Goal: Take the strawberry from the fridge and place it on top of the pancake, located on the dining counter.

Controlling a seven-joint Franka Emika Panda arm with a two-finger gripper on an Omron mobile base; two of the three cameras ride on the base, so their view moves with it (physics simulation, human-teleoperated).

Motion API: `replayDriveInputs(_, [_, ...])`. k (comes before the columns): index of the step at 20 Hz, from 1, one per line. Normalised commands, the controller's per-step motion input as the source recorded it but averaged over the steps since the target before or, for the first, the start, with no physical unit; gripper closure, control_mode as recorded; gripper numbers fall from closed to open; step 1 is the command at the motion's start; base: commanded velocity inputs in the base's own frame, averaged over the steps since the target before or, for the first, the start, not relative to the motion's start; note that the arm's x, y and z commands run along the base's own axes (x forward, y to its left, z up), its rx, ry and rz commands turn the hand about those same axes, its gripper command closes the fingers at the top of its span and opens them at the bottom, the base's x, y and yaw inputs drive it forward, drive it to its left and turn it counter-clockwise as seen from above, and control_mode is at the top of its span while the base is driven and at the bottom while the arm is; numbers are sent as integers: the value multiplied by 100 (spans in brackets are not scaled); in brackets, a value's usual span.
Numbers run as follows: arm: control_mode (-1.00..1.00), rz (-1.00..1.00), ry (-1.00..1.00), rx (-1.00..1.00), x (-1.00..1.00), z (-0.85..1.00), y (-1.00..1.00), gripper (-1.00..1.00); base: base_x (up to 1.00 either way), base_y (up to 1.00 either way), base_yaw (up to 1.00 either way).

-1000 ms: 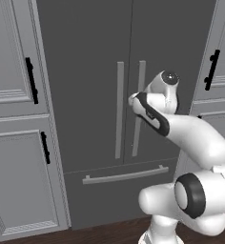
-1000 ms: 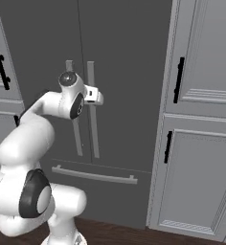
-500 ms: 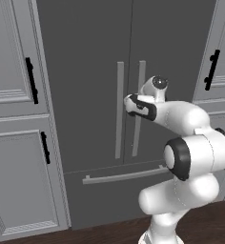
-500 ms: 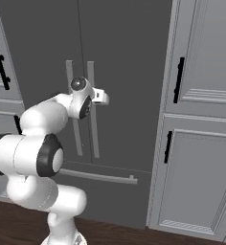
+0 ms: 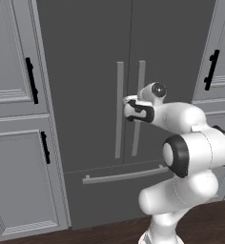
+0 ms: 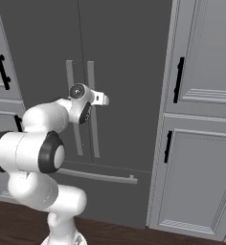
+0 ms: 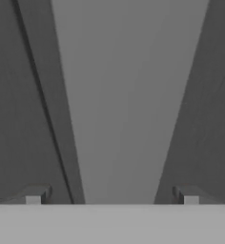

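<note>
Directly ahead of the gripper [image 7: 112, 193], the fridge [image 5: 95, 62] handle [image 7: 119, 95] ran lengthwise between the released, wide-spread fingers [image 7: 35, 194], not yet grasped. Doors were shut; the strawberry was presumably inside, unseen.

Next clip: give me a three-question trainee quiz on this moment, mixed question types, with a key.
1. True or false: the fridge doors are shut.
2. The bar handle in the hand view lies: A) between the gripper fingertips, B) left of both, C) right of both.
3. Fill in: the gripper jaws are ____.

Key: 1 true. 2 A. 3 open, not yet closed on the handle.
</note>
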Motion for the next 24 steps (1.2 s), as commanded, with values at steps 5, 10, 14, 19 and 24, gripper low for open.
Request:
replayDriveInputs(5, [-100,0,1,0,97,-43,0,100,0,0,0])
replayDriveInputs(10, [-100,6,6,0,13,-11,-28,100,0,0,0])
replayDriveInputs(14, [-100,7,0,0,-88,0,-83,100,0,0,0])
replayDriveInputs(19, [-100,0,-2,7,-100,0,-100,100,0,0,0])
replayDriveInputs(24, [-100,0,0,7,-86,0,-92,100,0,0,0])
